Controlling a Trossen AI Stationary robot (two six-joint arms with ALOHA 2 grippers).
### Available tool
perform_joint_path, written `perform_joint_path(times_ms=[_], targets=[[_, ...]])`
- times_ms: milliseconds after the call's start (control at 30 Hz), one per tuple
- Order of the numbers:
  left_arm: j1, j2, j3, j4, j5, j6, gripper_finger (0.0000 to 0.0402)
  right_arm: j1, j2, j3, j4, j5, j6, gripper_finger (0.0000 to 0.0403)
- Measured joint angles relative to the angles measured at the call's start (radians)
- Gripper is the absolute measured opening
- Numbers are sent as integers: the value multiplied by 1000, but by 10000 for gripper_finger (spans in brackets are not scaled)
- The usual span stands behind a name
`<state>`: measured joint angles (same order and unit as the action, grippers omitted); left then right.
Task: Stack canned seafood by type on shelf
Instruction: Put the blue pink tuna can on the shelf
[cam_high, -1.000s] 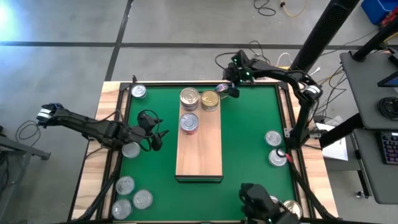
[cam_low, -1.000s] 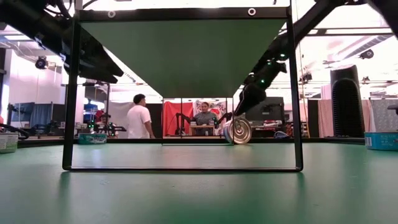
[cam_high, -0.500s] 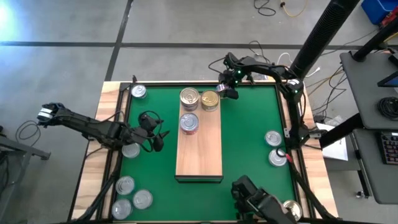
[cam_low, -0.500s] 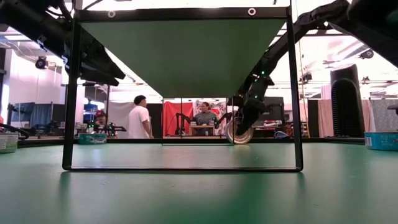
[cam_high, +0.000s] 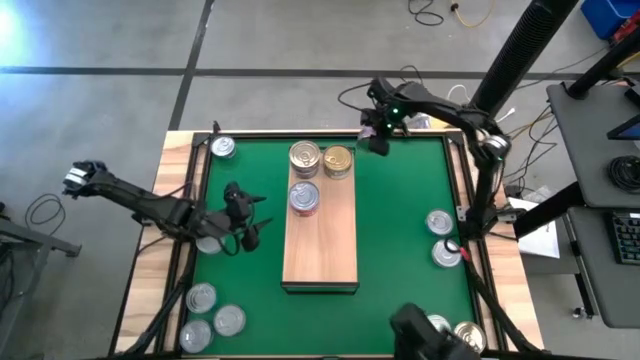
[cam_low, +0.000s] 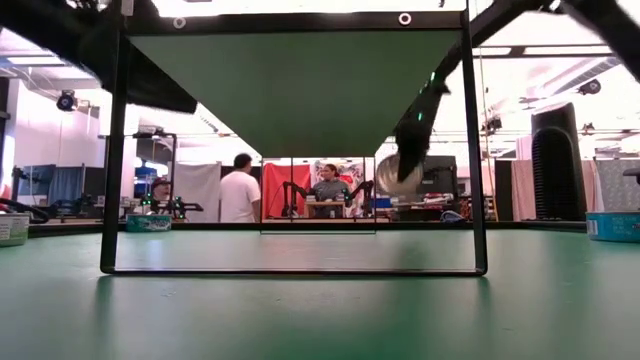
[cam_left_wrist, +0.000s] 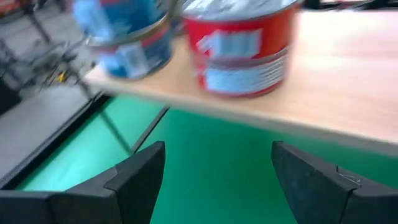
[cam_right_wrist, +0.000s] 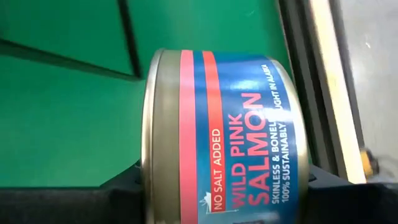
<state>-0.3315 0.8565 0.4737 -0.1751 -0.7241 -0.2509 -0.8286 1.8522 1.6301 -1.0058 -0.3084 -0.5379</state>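
Observation:
The shelf (cam_high: 320, 245) is a light-wood board on the green mat, with three cans or stacks of cans at its far end: two silver-topped (cam_high: 305, 157) (cam_high: 305, 197) and one gold-topped (cam_high: 338, 160). My right gripper (cam_high: 377, 138) is at the mat's far edge, just beyond the shelf's far right corner. It is shut on a blue-and-pink salmon can (cam_right_wrist: 230, 130). That can hangs in the air (cam_low: 397, 175). My left gripper (cam_high: 250, 228) stands open and empty left of the shelf. In its own view, red and blue cans (cam_left_wrist: 127, 37) stand on the board ahead. My right gripper pinches the salmon can between its two fingers (cam_right_wrist: 127, 183) (cam_right_wrist: 333, 183), one at each flat end, with the label wall (cam_right_wrist: 249, 155) facing the wrist camera. The fingers slant steeply down from above. The can is lifted clear of the mat and lies on its side.
Loose cans lie around the mat: one in the far left corner (cam_high: 222, 147), one under the left arm (cam_high: 210, 242), three at the near left (cam_high: 202, 297), two at the right edge (cam_high: 438, 222) (cam_high: 447, 253), and some at the near right (cam_high: 465, 335). A black frame rims the mat.
My right gripper has taken hold of the salmon can, which lay on its side on the mat at the far edge. It has lifted the can clear, still on its side, and the wrist has tipped as it rose.

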Motion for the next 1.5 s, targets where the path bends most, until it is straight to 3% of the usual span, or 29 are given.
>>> perform_joint_path(times_ms=[100,267,400,500,667,767,933,1000,1133,1333,1500], targets=[[-51,-2,27,0,0,44,278,44,-122,-30,-33,38,155,169],[-143,-2,52,-1,-33,80,278,208,-338,-123,-210,211,297,169],[-197,-2,52,-11,-156,82,278,379,-554,-221,-257,195,442,169],[-207,-4,51,-11,-204,93,278,496,-701,-325,-138,113,574,169],[-207,-7,63,-6,-210,111,278,574,-876,-570,276,-17,790,169],[-209,-7,79,4,-210,112,278,560,-898,-724,555,-121,962,169],[-218,-7,94,18,-174,114,278,568,-842,-936,1143,-105,1365,169],[-227,-7,98,26,-128,110,278,586,-805,-976,1267,-88,1503,169],[-255,-7,100,57,-86,110,278,622,-742,-997,1242,-51,1721,169],[-270,-7,98,130,-85,146,278,669,-668,-969,1238,-57,1820,170],[-270,-7,95,131,-69,140,278,668,-658,-941,1170,-66,1749,241]])
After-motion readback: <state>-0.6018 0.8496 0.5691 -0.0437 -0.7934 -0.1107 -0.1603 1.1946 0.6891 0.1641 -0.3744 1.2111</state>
